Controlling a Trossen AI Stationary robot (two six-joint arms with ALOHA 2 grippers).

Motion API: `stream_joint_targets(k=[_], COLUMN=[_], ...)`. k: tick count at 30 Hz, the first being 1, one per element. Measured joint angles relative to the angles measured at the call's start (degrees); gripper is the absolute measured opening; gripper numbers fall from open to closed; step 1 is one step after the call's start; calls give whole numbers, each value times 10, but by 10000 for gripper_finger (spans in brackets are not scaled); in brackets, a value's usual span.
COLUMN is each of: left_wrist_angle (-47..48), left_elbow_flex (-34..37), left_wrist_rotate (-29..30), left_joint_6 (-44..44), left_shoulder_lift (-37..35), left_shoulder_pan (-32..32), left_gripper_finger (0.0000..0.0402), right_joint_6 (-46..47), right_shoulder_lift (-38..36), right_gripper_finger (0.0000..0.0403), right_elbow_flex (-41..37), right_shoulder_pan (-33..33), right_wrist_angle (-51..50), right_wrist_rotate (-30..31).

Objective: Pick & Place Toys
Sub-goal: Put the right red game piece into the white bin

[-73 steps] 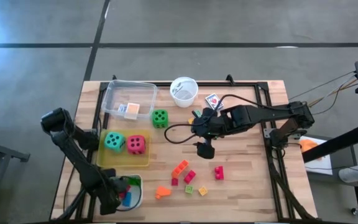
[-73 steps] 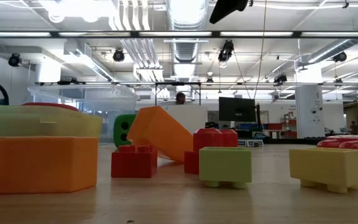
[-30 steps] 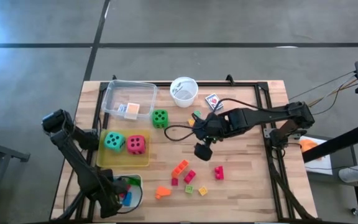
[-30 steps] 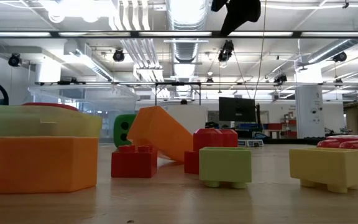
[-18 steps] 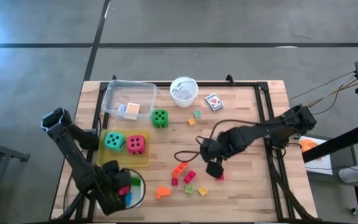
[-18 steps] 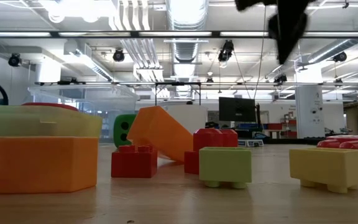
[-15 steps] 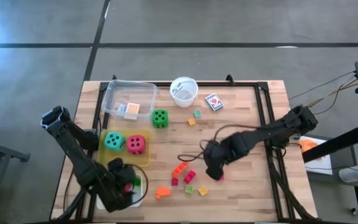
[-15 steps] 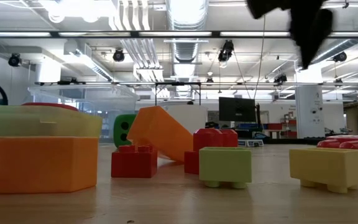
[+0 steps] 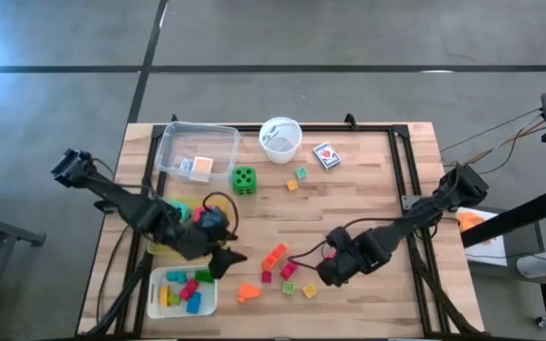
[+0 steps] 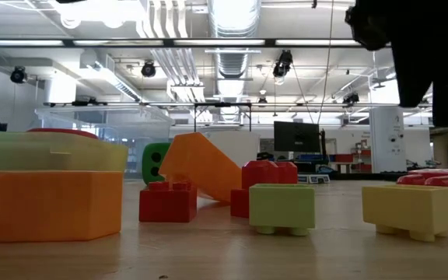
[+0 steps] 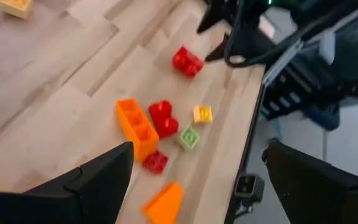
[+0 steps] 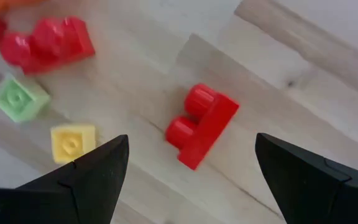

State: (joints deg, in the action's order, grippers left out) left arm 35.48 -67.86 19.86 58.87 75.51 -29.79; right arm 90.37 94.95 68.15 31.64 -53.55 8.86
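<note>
Right claw (image 12: pixel 185 186) released, fingers spread, empty; right wrist view shows a red block (image 12: pixel 202 125) lying on the bench (image 12: pixel 303 81) just ahead, between the finger lines, untouched. High view hides that block under the right claw (image 9: pixel 335 270).

Left claw (image 11: pixel 191 186) also released and empty, hovering near the yellow tray (image 9: pixel 155 248), apparently above its edge. Ahead of it, left wrist view: orange long block (image 11: pixel 136 127), red pieces, yellow block (image 11: pixel 202 114), green block (image 11: pixel 189 137). White tray (image 9: pixel 180 291) with blocks shows only from above.
</note>
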Motion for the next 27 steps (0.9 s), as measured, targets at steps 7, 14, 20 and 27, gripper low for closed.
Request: stream_joint_targets(k=[7, 14, 20, 27], left_wrist_angle=[-48, -47, -49, -49], left_elbow_flex=[45, 64, 64, 64], left_wrist_rotate=[0, -1, -1, 0], left_joint_6=[7, 29, 24, 24], left_shoulder_lift=[-16, -17, -19, -19], left_shoulder_pan=[25, 26, 28, 29], left_gripper_finger=[351, 351, 351, 351], right_joint_6=[66, 104, 107, 91], right_shoulder_lift=[-1, -1, 8, 34], right_gripper_finger=[344, 344, 344, 344], right_elbow_flex=[-64, -106, -112, -112], right_shoulder_pan=[3, 2, 2, -7], right_wrist_angle=[109, 124, 139, 152], right_wrist_rotate=[2, 6, 11, 14])
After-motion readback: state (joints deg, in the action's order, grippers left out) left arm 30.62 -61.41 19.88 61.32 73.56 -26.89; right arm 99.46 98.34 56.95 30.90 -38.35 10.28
